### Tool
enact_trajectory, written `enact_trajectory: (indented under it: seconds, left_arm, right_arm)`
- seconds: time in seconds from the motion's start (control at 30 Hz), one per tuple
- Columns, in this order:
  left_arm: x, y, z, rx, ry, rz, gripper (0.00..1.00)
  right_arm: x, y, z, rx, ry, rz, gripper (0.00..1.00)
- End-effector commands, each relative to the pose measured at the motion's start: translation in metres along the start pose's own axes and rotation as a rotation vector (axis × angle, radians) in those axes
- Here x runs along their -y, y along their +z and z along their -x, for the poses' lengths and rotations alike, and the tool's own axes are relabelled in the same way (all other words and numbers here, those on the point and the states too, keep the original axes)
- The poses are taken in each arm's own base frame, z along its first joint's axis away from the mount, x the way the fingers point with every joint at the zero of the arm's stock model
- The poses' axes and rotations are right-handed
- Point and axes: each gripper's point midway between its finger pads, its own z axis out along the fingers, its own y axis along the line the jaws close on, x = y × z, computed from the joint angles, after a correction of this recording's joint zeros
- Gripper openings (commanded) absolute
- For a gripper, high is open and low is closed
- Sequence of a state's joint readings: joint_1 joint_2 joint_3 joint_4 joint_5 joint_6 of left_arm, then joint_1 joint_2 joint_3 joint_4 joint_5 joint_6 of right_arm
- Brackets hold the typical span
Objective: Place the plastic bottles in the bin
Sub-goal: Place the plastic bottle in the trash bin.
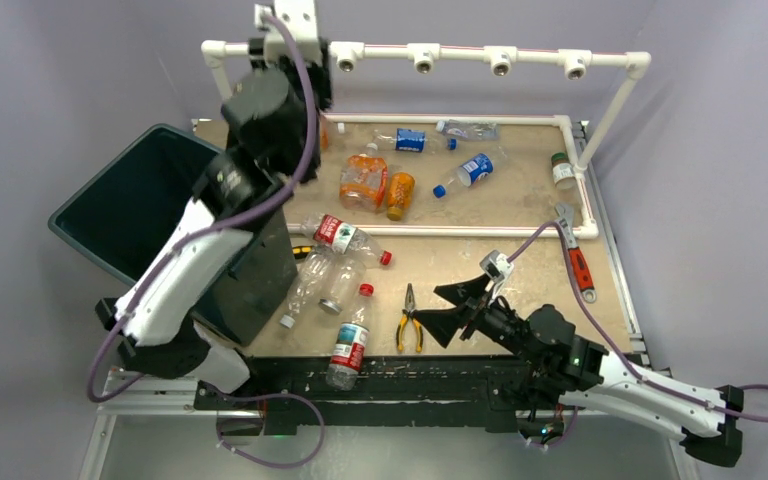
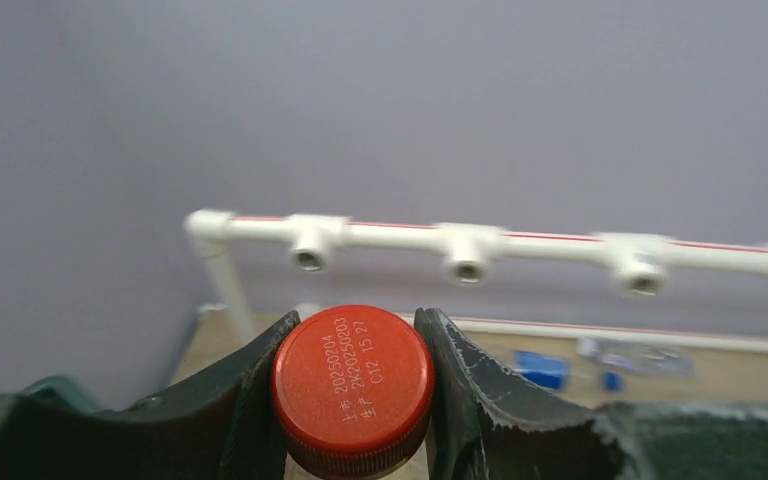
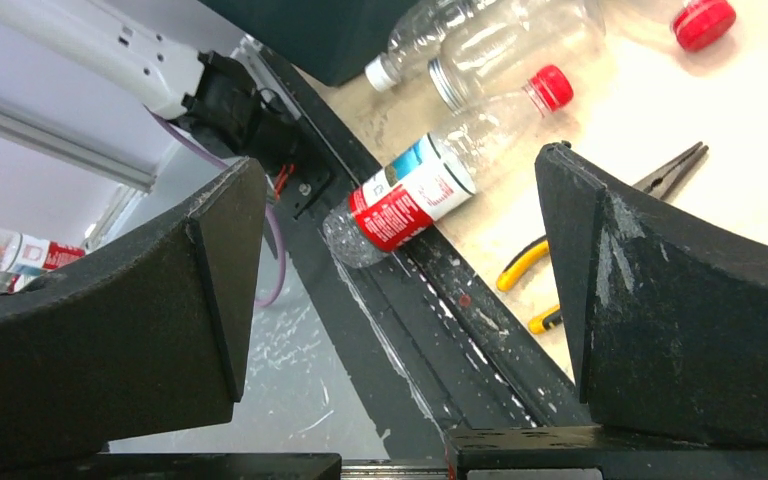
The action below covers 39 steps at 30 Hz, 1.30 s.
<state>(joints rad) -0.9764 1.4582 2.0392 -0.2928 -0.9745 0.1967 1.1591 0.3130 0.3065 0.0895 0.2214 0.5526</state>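
Lab booth: purple walls (image 1: 60, 80), pipe frame (image 1: 460, 52)

The right end effector (image 3: 400, 160) gapes wide, framing a red-labelled bottle (image 3: 410, 200) lying at the table (image 3: 660, 100) edge beside pliers (image 3: 675, 172).

Ahead of your right gripper (image 1: 430, 307), fingers spread wide, the lane to the red-labelled bottle (image 1: 348, 347) lies clear, with yellow-handled pliers (image 1: 409, 322) just beside it, bare tabletop (image 1: 540, 282) reaching to the clear bottles, and a white pipe rail (image 1: 440, 230) fencing off the far bottles (image 1: 475, 168).
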Motion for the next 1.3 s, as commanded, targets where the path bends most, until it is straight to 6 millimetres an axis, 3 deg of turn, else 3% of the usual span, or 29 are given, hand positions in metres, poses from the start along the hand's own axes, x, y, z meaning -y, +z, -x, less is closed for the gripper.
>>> enact_trajectory:
  seconds: [0.0, 0.2, 0.4, 0.5, 0.87, 1.27]
  left_arm:
    - [-0.078, 0.034, -0.029, -0.103, 0.025, 0.232, 0.0]
    - [-0.121, 0.02, -0.033, -0.076, -0.017, 0.41, 0.0]
    - [-0.166, -0.018, -0.041, -0.07, -0.002, 0.552, 0.0]
    - [-0.176, -0.029, -0.057, -0.096, 0.055, 0.6, 0.0]
    - [-0.181, -0.048, -0.107, -0.16, 0.096, 0.553, 0.0]
    - [-0.171, -0.047, -0.13, -0.214, 0.088, 0.507, 0.0]
  right_arm:
    - [0.005, 0.003, -0.003, -0.002, 0.005, -0.027, 0.99]
    - [0.006, 0.004, -0.001, -0.013, -0.012, -0.044, 0.99]
    - [0.007, -0.002, 0.003, 0.013, 0.007, -0.045, 0.99]
    - [0.016, -0.003, 0.011, 0.049, 0.024, -0.105, 0.99]
    - [0.033, -0.007, 0.015, 0.053, 0.026, -0.213, 0.99]
    - [0.031, -0.005, 0.019, 0.056, -0.008, -0.204, 0.99]
